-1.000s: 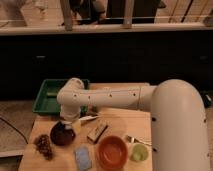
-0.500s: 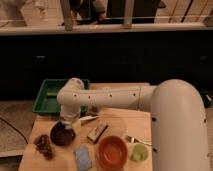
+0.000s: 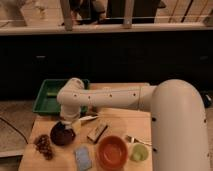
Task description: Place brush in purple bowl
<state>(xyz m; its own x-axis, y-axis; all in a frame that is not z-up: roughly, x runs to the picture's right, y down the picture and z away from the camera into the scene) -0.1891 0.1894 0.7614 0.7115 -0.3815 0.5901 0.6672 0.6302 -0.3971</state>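
Note:
The dark purple bowl [image 3: 62, 134] sits on the wooden table [image 3: 120, 122] at the left. My gripper [image 3: 66, 123] hangs from the white arm directly over the bowl's far rim. The brush [image 3: 89, 118], slim with a pale handle, lies on the table just right of the gripper, above the brown wooden block [image 3: 97, 132]. I cannot see whether the gripper touches the brush.
A green tray [image 3: 50, 95] stands at the table's back left. An orange-red bowl [image 3: 112, 152], a pale green cup [image 3: 139, 153], a small fork [image 3: 134, 139], a blue sponge [image 3: 83, 157] and a brown cluster [image 3: 44, 145] lie along the front.

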